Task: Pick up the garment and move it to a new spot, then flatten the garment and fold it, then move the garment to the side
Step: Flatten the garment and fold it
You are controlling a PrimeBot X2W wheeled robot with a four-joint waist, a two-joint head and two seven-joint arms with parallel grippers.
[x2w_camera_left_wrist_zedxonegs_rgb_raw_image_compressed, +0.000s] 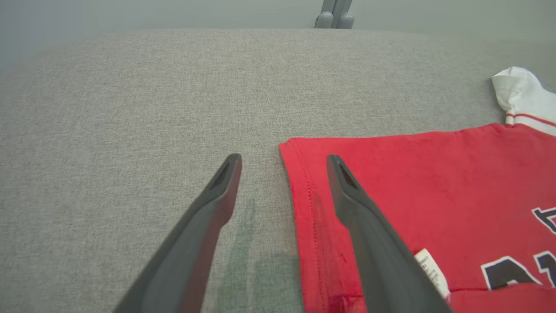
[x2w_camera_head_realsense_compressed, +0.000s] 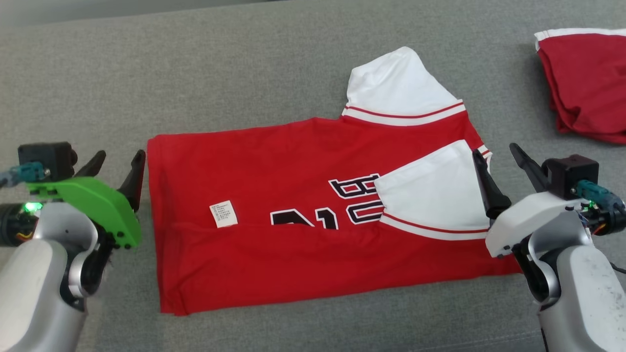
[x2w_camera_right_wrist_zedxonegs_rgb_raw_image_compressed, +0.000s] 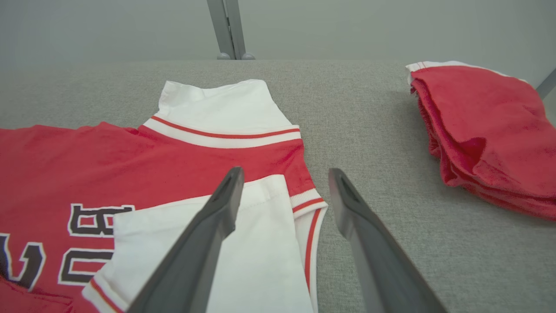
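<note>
The garment (x2w_camera_head_realsense_compressed: 274,181) is a red shirt with white sleeves and black lettering, lying partly folded across the grey surface; its near long edge is folded up over the print and one white sleeve lies across the chest. A white label (x2w_camera_head_realsense_compressed: 223,214) shows on it. My left gripper (x2w_camera_head_realsense_compressed: 117,166) stands open at the shirt's left hem (x2w_camera_left_wrist_zedxonegs_rgb_raw_image_compressed: 299,195), one finger over the red cloth, nothing held. My right gripper (x2w_camera_head_realsense_compressed: 499,166) is open at the shirt's right end, straddling the sleeve's edge (x2w_camera_right_wrist_zedxonegs_rgb_raw_image_compressed: 278,226), holding nothing.
A second red garment (x2w_camera_head_realsense_compressed: 587,88) with white trim lies bunched at the far right, also in the right wrist view (x2w_camera_right_wrist_zedxonegs_rgb_raw_image_compressed: 486,130). The grey fabric surface (x2w_camera_head_realsense_compressed: 195,73) stretches bare beyond the shirt. A metal post (x2w_camera_right_wrist_zedxonegs_rgb_raw_image_compressed: 228,30) rises behind the far edge.
</note>
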